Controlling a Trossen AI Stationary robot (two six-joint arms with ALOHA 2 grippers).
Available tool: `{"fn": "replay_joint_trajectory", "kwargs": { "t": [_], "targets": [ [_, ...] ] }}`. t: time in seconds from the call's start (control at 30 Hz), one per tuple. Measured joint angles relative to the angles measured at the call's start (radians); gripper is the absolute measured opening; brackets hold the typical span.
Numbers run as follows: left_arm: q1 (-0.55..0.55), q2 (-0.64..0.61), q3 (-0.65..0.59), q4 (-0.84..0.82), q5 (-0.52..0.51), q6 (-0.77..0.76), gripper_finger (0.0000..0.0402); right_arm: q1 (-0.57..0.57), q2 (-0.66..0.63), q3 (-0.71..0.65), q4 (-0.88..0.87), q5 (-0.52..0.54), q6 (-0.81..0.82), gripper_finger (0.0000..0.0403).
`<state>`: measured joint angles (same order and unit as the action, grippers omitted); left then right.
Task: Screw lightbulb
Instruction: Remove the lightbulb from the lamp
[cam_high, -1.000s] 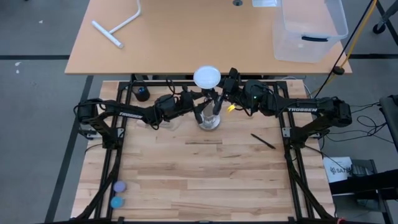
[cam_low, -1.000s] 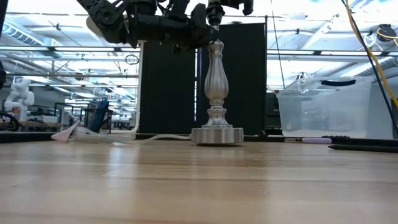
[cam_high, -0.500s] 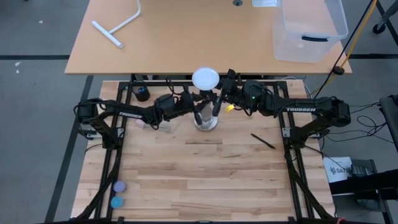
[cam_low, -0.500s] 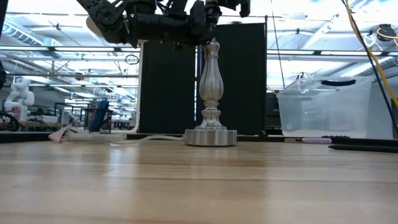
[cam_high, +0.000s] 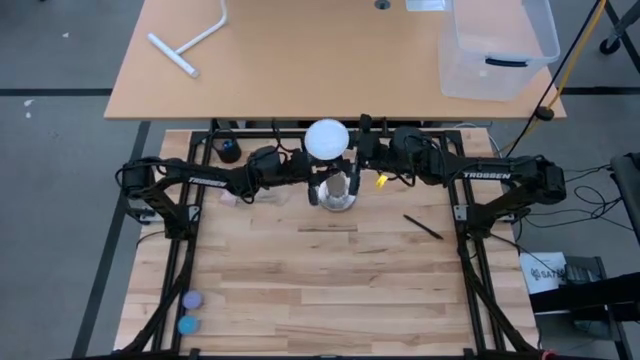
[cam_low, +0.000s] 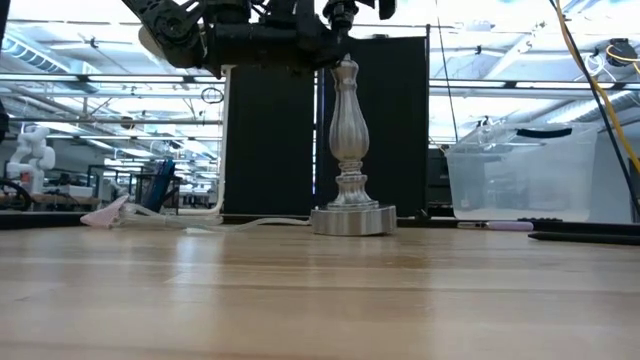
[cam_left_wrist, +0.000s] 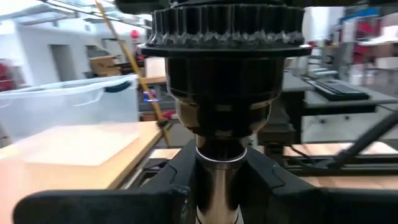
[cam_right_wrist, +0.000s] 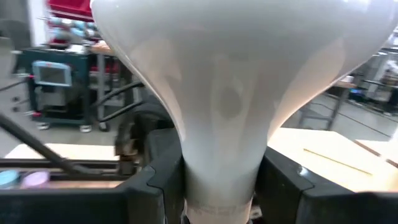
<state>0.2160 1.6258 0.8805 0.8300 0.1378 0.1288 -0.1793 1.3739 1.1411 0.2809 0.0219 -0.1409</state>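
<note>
Clamping my left gripper (cam_left_wrist: 217, 180) onto the lamp post (cam_low: 347, 120) under its black socket (cam_left_wrist: 221, 74), I steadied it upright while my right gripper (cam_right_wrist: 217, 180) gripped the lightbulb (cam_high: 327, 138) at twelve o'clock above it, ready for threading.

Both arms are black, built of rounded joint housings and straight links. Each forearm carries white TROSSEN lettering. Thin black cables run along the links. The right arm (cam_high: 440, 172) has a small yellow tag near its wrist, perhaps a label.
</note>
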Motion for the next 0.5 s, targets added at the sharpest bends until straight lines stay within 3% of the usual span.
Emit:
{"fn": "replay_joint_trajectory", "kwargs": {
  "t": [0.27, 0.5],
  "targets": [
    [0.043, 0.001, 0.003, -0.025, 0.330, -0.054, 0.0073, -0.037, 0.001, 0.002, -0.023, -0.278, -0.002, 0.0146],
    [0.060, 0.004, 0.002, -0.026, 0.421, -0.114, 0.0073, -0.061, 0.004, 0.002, -0.024, -0.423, -0.002, 0.0151]
  ]
}}
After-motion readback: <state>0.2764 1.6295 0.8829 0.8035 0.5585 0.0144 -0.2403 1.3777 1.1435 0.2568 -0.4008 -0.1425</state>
